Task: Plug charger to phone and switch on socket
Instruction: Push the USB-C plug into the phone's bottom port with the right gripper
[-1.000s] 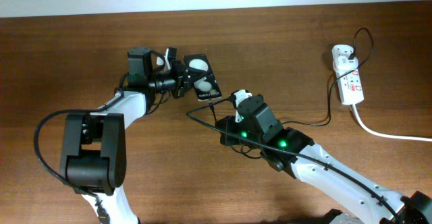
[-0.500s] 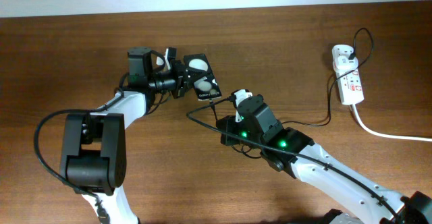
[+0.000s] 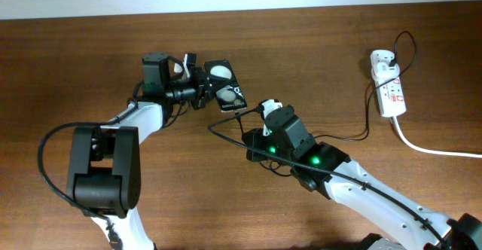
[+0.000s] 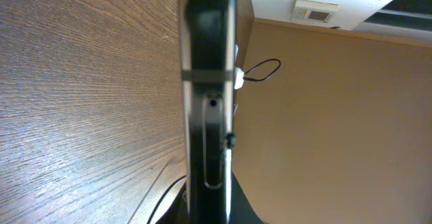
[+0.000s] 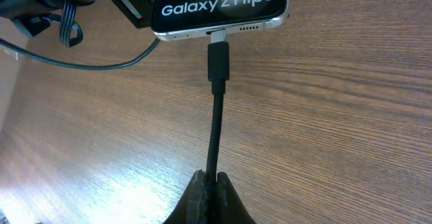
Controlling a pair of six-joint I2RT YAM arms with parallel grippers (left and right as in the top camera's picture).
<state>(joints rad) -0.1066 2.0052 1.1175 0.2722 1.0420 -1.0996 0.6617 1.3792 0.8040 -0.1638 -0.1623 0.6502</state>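
The phone (image 3: 226,89) is a black slab held flat above the table by my left gripper (image 3: 203,92), which is shut on it. In the left wrist view the phone (image 4: 206,102) shows edge-on between the fingers (image 4: 206,207). The charger cable (image 3: 346,138) runs from the white adapter (image 3: 382,57) on the socket (image 3: 392,92) to my right gripper (image 3: 251,129). In the right wrist view my right gripper (image 5: 210,183) is shut on the cable, and the plug tip (image 5: 217,59) sits at the port in the phone's bottom edge (image 5: 216,5), with a little silver showing.
The thick white cord (image 3: 433,149) runs from the socket off the right edge. A slack loop of black cable (image 3: 218,132) lies on the wooden table (image 3: 90,62) below the phone. A wall borders the table's far edge.
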